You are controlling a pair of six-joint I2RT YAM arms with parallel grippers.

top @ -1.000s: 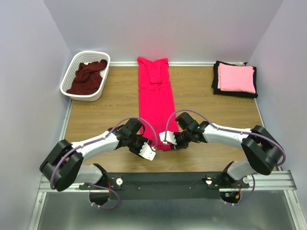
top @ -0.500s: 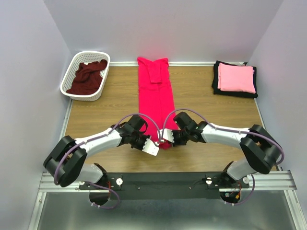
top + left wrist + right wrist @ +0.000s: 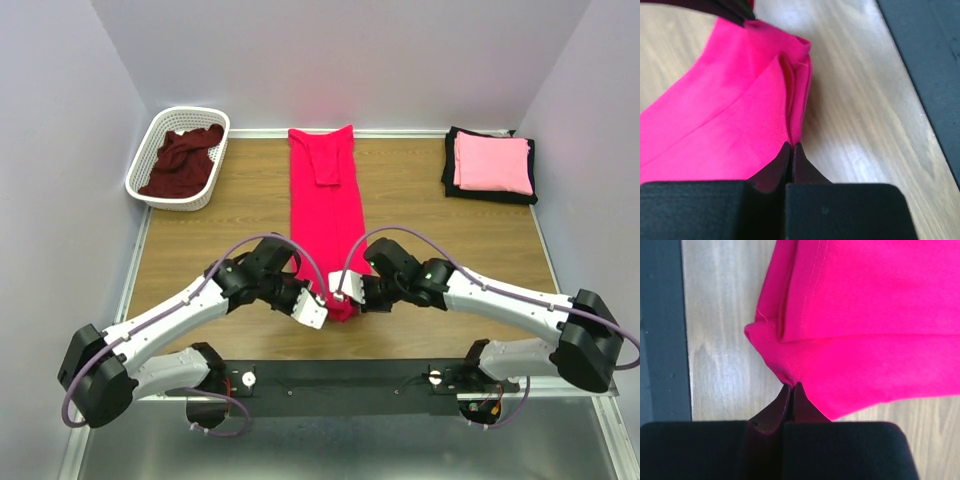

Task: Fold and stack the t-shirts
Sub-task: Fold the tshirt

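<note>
Table [image 3: 230,240]: wooden top between pale walls, with a dark strip along its near edge where both arm bases sit.
Left arm [image 3: 180,315]: reaches from the near left corner toward the middle of the table, its wrist low over the wood beside the near end of the red shirt.
Right arm [image 3: 500,297]: reaches from the near right corner toward the middle, mirroring the left arm, its wrist just right of the same shirt end.
Red shirt [image 3: 325,215]: folded into a long narrow strip lying flat down the middle of the table, from the far edge toward the arms. A sleeve is folded over it at the far end. The near end is bunched up between the two wrists.
Basket [image 3: 176,199]: white lattice, at the far left corner of the table.
Black shirt [image 3: 449,170]: folded flat at the far right corner, showing as a dark border under the pink one.
Pink shirt [image 3: 492,163]: folded into a rectangle, lying on top of the black shirt.
Maroon shirt [image 3: 182,160]: crumpled inside the basket.
Left fingers [image 3: 782,165]: closed tip to tip, pinching the folded edge at the near left corner of the red shirt.
Right fingers [image 3: 782,407]: closed tip to tip, pinching the hemmed near right corner of the red shirt, which puckers at the tips.
</note>
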